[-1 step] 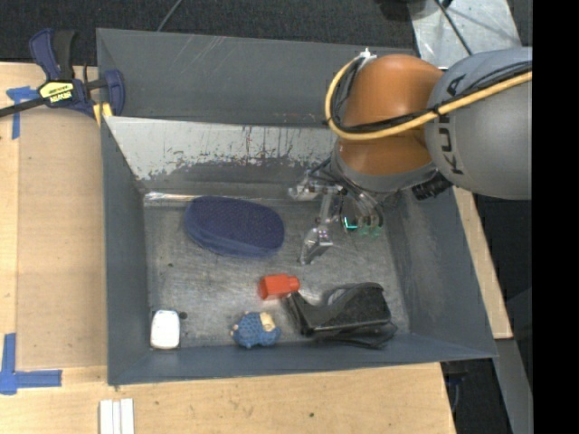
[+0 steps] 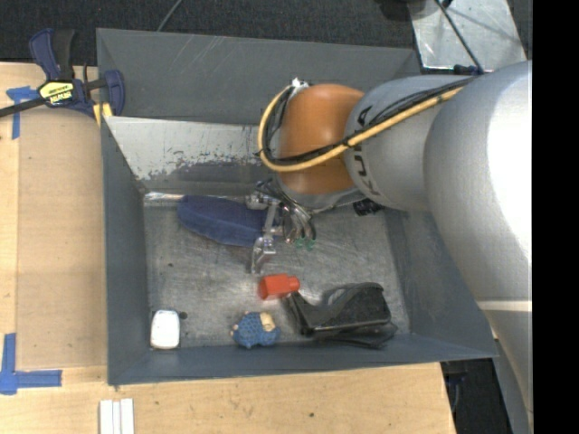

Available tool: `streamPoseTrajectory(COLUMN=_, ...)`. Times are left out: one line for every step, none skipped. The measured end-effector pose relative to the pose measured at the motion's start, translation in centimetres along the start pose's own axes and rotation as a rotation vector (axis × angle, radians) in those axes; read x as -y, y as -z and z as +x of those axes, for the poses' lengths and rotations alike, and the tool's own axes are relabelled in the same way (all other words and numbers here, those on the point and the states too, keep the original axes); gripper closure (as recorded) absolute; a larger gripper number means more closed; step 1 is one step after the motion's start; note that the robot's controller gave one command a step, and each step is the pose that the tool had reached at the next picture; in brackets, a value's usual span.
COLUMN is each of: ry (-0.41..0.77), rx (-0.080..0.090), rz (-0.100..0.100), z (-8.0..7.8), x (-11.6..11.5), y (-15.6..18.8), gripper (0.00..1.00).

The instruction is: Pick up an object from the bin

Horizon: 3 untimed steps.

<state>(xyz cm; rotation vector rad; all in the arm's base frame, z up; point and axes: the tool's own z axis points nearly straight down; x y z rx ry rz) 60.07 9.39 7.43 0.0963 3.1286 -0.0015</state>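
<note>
Camera view, the bin: A grey metal bin [image 2: 122, 269], seen from above, with sloping walls and a scuffed, speckled floor. A handful of loose things lie spread across it.

Arm: A silver-grey arm [image 2: 452, 143] comes in from the right and crosses above the bin's right wall. Its wrist carries a rounded orange cover [image 2: 312, 143], with a yellow cable [image 2: 298, 163] looped round the cover's lower edge.

Gripper: The gripper [image 2: 264, 253] hangs below the orange cover, low over the middle of the floor, pointing down and slightly left.

Grip: Whether the gripper is spread or pressed together cannot be told from this angle.

Nearest thing: A dark blue pad [image 2: 215, 220], a flattish, soft-looking oval, lies on the back left part of the floor. Its right end runs in beside the gripper, and whether the two touch cannot be told.

Red block: A small red block [image 2: 279, 286] sits on the floor just in front of the gripper, apart from it.

Black pouch: A black pouch [image 2: 348, 313] lies in the front right corner, just beside the red block.

Toy: A small blue-and-yellow toy [image 2: 253, 330] rests near the front wall, left of the pouch.

White block: A white block [image 2: 165, 329] stands in the front left corner, well apart from the gripper.
</note>
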Motion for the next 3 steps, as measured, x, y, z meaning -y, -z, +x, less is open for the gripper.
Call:
streamPoseTrajectory(ry=0.121, rx=0.008, rz=-0.008, z=7.0, x=3.9, y=0.2, gripper=0.00)
streamPoseTrajectory(ry=0.121, rx=0.013, rz=-0.007, z=6.7, x=3.9, y=0.4, gripper=1.00)
streamPoseTrajectory(ry=0.353, rx=-0.001, rz=-0.002, z=7.2, x=3.5, y=13.3, gripper=1.00)
